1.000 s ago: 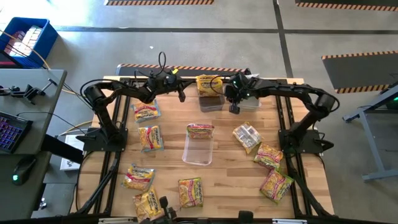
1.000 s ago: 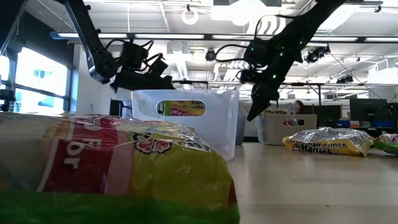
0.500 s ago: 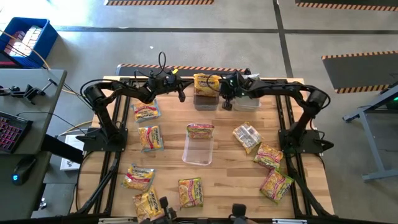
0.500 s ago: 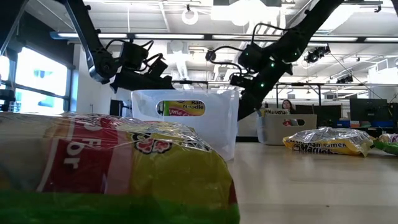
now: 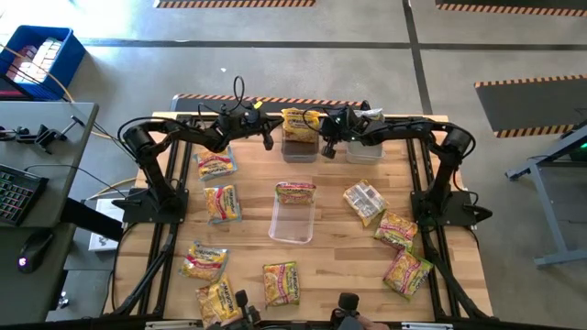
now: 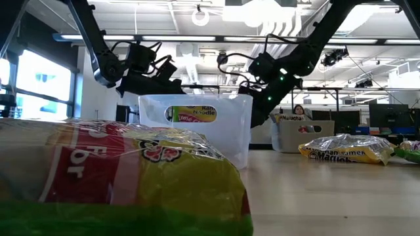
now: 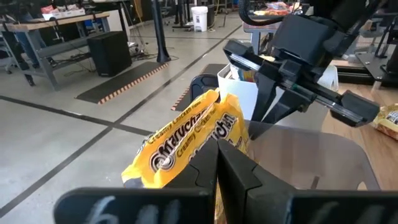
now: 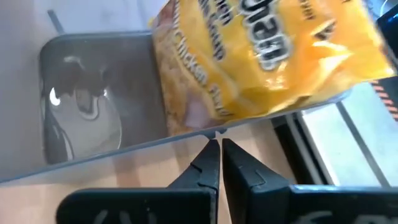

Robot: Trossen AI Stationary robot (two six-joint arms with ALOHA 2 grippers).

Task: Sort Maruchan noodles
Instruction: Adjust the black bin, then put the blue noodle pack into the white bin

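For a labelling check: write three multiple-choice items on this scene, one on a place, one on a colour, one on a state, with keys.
1. The silvery packet lies: A) on the table, right of the central bin; B) inside that bin; C) on the floor.
2. The leaning packet in the far bin is mostly: A) yellow; B) blue; C) black.
3. The right gripper has its jaws: A) wide open; B) shut, empty; C) clamped on a packet.
Key: 1 A, it rests on bare wood; 2 A, both wrist views show yellow; 3 B, the jaws meet by the bin's wall.
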